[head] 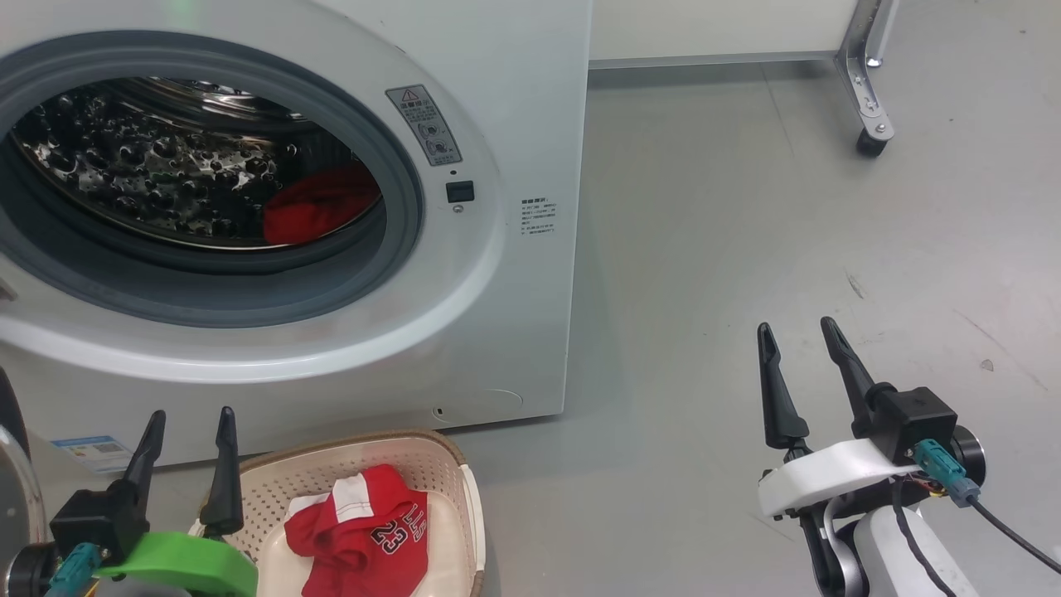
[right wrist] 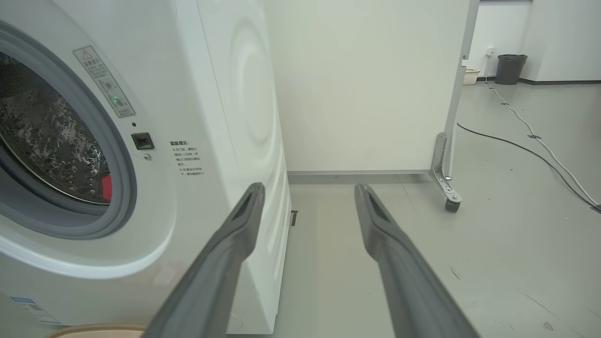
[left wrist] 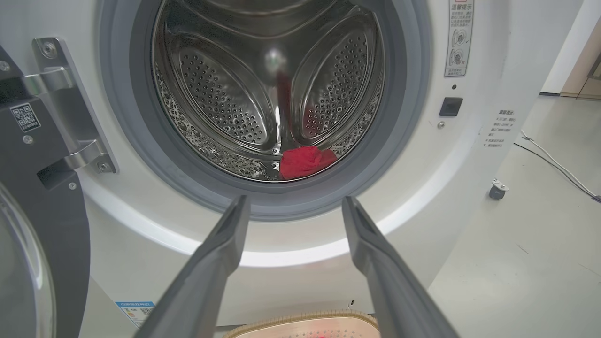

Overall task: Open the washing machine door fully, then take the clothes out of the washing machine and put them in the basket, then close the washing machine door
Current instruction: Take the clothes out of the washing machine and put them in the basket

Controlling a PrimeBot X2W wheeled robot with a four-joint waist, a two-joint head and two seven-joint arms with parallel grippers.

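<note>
The white washing machine (head: 497, 99) stands with its washing machine door (left wrist: 42, 234) swung out to the left. A red piece of clothes (head: 319, 203) lies low in the steel drum, also seen as red clothes (left wrist: 305, 161) past the grey gasket. Another red jersey (head: 369, 531) with white trim lies in the cream basket (head: 460, 473) in front of the machine. My left gripper (head: 191, 423) hangs open and empty beside the basket, facing the drum (left wrist: 291, 202). My right gripper (head: 800, 332) stands open and empty over the floor to the machine's right (right wrist: 307, 188).
A white panel on a castor foot (head: 870, 137) stands at the back right. Cables (right wrist: 540, 145) run across the grey floor, and a dark bin (right wrist: 511, 68) stands far off. The basket rim (left wrist: 305, 319) lies just below my left fingers.
</note>
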